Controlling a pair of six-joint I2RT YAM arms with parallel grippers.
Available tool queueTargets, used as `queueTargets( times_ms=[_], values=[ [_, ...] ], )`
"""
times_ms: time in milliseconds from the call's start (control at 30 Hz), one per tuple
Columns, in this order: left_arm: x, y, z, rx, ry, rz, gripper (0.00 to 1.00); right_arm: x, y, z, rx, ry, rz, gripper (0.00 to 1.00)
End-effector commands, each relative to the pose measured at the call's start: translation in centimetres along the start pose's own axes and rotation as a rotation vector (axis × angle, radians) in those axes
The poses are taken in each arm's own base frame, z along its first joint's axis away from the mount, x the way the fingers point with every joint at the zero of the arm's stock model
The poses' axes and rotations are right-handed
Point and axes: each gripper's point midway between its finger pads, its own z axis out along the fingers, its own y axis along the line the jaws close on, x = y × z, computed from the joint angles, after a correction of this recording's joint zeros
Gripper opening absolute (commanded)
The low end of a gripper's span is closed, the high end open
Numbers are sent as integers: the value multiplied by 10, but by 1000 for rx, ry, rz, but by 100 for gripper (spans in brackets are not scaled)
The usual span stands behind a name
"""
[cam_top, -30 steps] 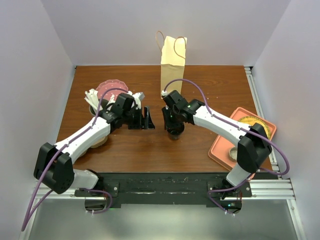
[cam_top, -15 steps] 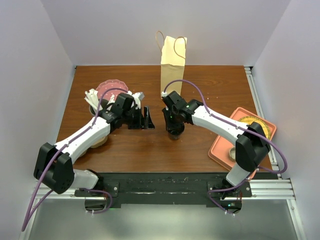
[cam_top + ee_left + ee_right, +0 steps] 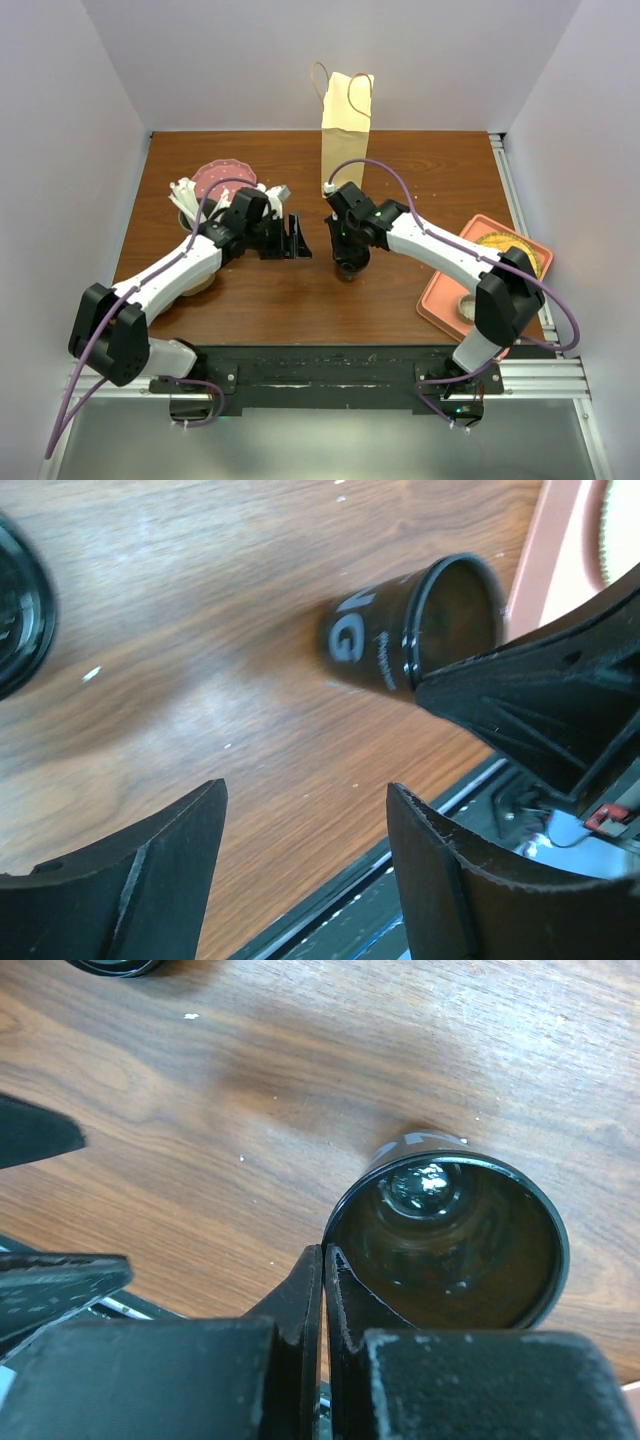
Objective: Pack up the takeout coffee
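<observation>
The takeout coffee is a small dark cup with white lettering, standing on the wood table with no lid on it. In the right wrist view its open top shows it is empty inside. My right gripper is shut on the cup's near rim, one finger inside and one outside. My left gripper is open and empty, a little to the left of the cup. The left wrist view shows the cup ahead of its spread fingers. A tan paper bag stands upright behind the cup.
A loose black lid lies on the table, also at the top edge of the right wrist view. A pink plate and a grey cup of white utensils sit at the left. A pink tray sits at the right.
</observation>
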Motion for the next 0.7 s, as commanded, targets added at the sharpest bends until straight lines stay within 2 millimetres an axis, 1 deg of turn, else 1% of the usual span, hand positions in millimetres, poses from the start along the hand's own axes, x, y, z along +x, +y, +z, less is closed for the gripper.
queueTargets(
  times_ms=[0,33,67,133,167,200,233,267,300,367,400,500,667],
  values=[
    [-11,-23,6,139,-22,-17,69,-13,1,-20,-7,-85,2,0],
    [-11,-26,6,155,-24,-15,69,-12,1,-20,-7,-84,11,0],
    [-6,-24,8,165,-17,-19,69,-14,0,-23,-5,-94,25,0],
    [-7,-34,7,229,-32,-1,68,-15,2,-23,-6,-101,58,0],
    [-1,-32,9,239,-24,-9,68,-17,2,-24,-8,-105,71,0],
    [-4,-37,10,278,-43,3,67,-17,5,-23,-14,-106,91,0],
    [-3,-38,11,294,-45,-2,67,-18,6,-23,-17,-110,102,0],
    [2,-36,14,300,-37,-6,66,-19,7,-23,-20,-110,113,0],
    [-1,-40,14,330,-55,9,66,-20,8,-23,-25,-117,130,0],
    [6,-36,20,335,-38,-9,64,-22,8,-22,-25,-124,147,0],
    [6,-39,20,358,-37,-2,64,-21,9,-21,-26,-121,154,0],
    [10,-41,24,389,-25,-16,63,-22,10,-21,-30,-121,164,0],
    [9,-43,26,410,-31,-29,64,-21,9,-21,-26,-124,178,0]
  ],
)
